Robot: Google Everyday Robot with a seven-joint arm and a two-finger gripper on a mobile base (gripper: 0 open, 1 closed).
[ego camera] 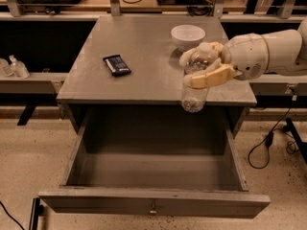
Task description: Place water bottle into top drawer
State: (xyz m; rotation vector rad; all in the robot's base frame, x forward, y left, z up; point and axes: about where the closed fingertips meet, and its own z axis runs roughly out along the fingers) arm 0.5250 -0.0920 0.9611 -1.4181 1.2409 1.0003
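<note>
Pincer comes in from the right on the white arm and is pinching the water bottle, one finger on each side of the upper body. Bottle is off the surface, cap up with a slight tilt, base hanging over the counter front edge at the right, above the back of the top drawer. Drawer is pulled fully out, knob at front centre. White bowl sits on the counter just behind the pincer. Dark packet lies well to the left.
</note>
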